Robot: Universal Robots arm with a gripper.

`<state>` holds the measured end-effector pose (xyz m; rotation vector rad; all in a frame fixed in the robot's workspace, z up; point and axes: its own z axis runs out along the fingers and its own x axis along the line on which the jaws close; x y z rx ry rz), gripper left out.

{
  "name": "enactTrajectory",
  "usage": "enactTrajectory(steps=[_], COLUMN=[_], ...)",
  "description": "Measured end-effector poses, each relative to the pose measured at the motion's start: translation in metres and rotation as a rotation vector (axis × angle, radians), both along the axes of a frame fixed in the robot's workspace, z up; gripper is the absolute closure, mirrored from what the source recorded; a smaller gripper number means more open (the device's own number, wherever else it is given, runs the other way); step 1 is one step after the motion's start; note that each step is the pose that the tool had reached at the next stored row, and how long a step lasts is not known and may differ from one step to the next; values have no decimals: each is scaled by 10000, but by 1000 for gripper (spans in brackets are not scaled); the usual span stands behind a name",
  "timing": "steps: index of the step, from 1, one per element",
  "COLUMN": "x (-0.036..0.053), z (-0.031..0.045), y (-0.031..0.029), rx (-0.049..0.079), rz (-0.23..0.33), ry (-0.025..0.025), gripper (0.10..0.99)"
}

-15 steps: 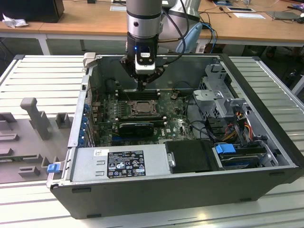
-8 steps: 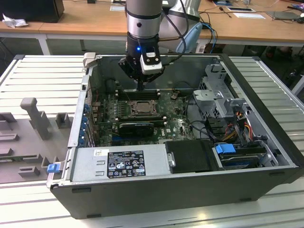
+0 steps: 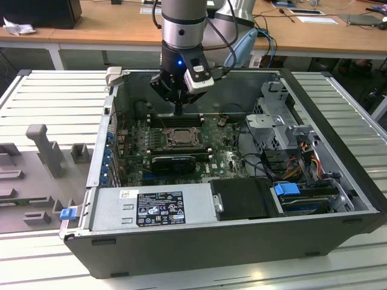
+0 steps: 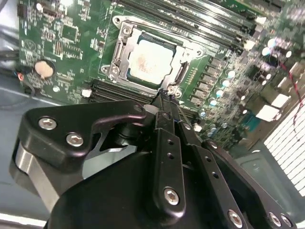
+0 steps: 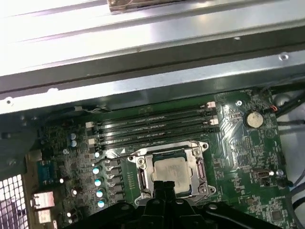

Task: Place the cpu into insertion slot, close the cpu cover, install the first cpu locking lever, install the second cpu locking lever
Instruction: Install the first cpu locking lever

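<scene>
Nearest, behind the case's near wall, the power supply (image 3: 151, 205) carries a small white sticker (image 3: 128, 194). Just to the exterior view's right of it is a black label (image 3: 159, 208); its print cannot be made out. Farther back the gripper (image 3: 178, 110), fingers pinched together with nothing visible between them, hangs at the socket's edge. The cpu (image 4: 150, 59) lies in the socket, with the cpu cover (image 4: 120, 51) framing it.

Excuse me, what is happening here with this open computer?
A robot arm reaches into the open computer case. Its pincer, shut and holding nothing, hangs close to the edge of the socket. The cpu already sits in the socket, and the cover appears to lie flat around it.
</scene>
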<state>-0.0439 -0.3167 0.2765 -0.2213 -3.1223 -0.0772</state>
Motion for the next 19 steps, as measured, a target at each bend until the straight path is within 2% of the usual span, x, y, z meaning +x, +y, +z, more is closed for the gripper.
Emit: enactTrajectory(steps=[5, 10, 12, 13, 17, 19], x=[-3, -202, -317, -350, -544, -656], z=[0, -6, -16, -18, -41, -75], y=[0, 0, 0, 0, 1, 7], rx=[-1, 7, -36, -54, -55, -55], rz=[1060, 1097, 1098, 1099, 1098, 1096], ry=[0, -39, -131, -152, -188, -193], gripper=[980, 980, 980, 980, 980, 980])
